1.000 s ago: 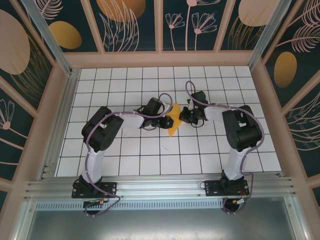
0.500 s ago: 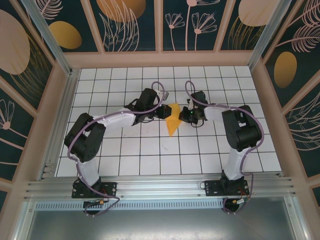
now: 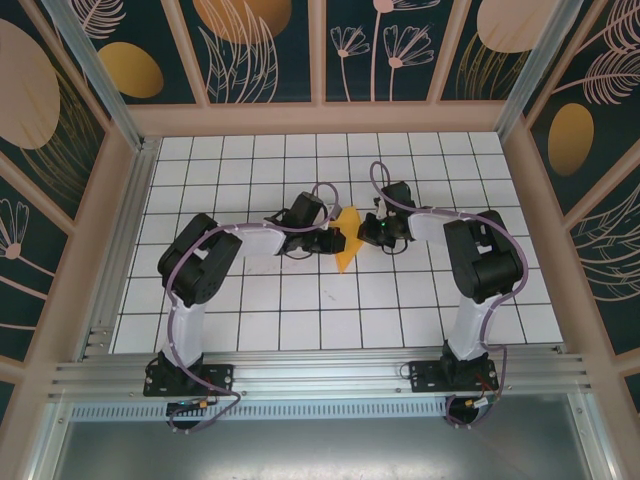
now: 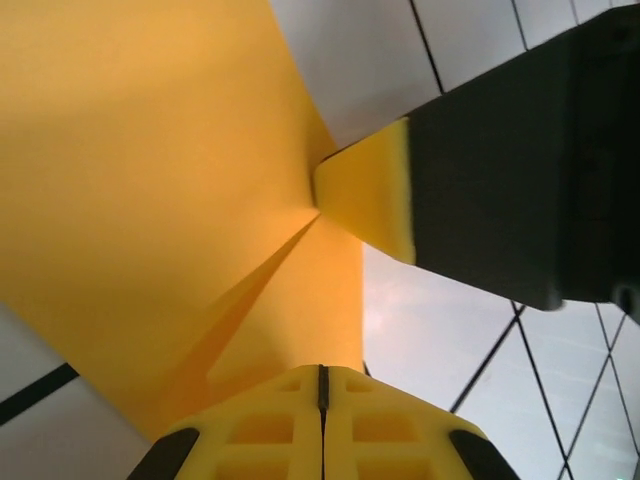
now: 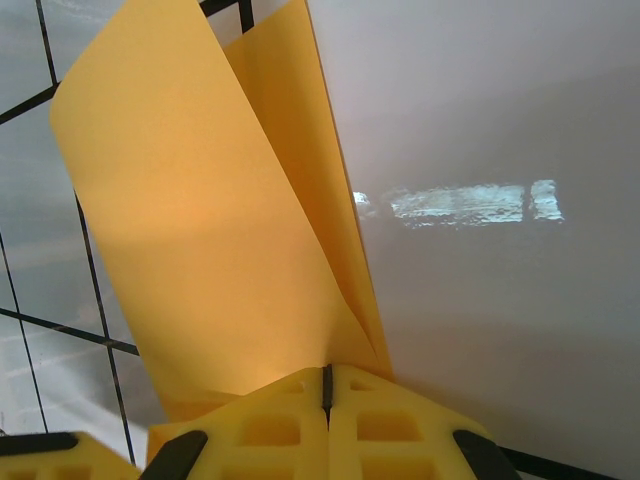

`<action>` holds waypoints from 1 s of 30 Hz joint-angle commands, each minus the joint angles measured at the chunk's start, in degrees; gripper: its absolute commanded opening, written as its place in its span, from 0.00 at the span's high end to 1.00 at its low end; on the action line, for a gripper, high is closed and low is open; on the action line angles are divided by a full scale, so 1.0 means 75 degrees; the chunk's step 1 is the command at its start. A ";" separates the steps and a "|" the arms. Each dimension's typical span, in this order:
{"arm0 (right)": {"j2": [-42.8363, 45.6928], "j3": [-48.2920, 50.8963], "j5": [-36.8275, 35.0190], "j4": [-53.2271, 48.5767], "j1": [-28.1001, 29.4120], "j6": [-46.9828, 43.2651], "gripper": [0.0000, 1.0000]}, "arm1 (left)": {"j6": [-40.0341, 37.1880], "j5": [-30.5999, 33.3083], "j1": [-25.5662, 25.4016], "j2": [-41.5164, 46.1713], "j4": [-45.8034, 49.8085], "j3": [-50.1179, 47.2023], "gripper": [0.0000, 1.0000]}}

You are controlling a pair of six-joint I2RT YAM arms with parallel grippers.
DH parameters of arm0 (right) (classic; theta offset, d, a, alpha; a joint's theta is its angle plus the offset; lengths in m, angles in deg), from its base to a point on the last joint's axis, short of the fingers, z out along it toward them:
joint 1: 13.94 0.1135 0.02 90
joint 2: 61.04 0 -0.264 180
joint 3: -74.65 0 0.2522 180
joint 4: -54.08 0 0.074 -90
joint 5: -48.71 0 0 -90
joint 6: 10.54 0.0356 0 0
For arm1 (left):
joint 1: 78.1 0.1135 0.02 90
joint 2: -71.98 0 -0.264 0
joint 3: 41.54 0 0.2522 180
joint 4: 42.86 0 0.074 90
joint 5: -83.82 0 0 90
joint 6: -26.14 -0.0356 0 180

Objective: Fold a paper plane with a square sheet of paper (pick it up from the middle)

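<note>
Left gripper [image 4: 322,400]: jaws pressed together, with the paper plane [image 4: 150,200] passing behind their tips. I judge it not pinched there. A second ago these jaws stood a little apart; half a second ago the left elbow was swung out wide, and it is now tucked in again. The closing is new.

Right gripper [image 5: 325,395]: clamped flat on the paper's other edge, same as a second ago.

Paper plane: at the middle of the table [image 3: 250,320], lifted between the two grippers, its narrow point toward the table's near edge. It has hardly shifted. With one side held, the next crease or pull looks possible.

Left wrist view: a sharp fold line meets the right gripper's yellow pad [image 4: 372,195]. The overhead view is too small to show this.
Right wrist view: two loose flaps curl upward, so the paper is not pressed flat.
Overhead view: only here do both arms' poses show.
</note>
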 commanded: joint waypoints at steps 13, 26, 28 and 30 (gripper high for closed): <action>0.0031 0.0063 -0.0177 -0.0393 0.0064 -0.0339 0.97 | -0.0226 0.0778 -0.0010 -0.0310 0.0169 -0.0176 0.91; 0.1266 0.0702 0.0529 0.0087 0.0618 0.0390 0.96 | -0.0047 0.0569 -0.0019 -0.0254 -0.0129 -0.0428 0.91; 0.1326 0.1027 0.0587 0.0366 0.0674 0.0632 0.97 | 0.0004 0.0502 -0.0012 -0.0216 -0.0236 -0.0478 0.91; 0.1317 0.1271 0.0611 0.0571 0.0753 0.0788 0.98 | 0.0021 0.0492 -0.0017 -0.0214 -0.0273 -0.0493 0.91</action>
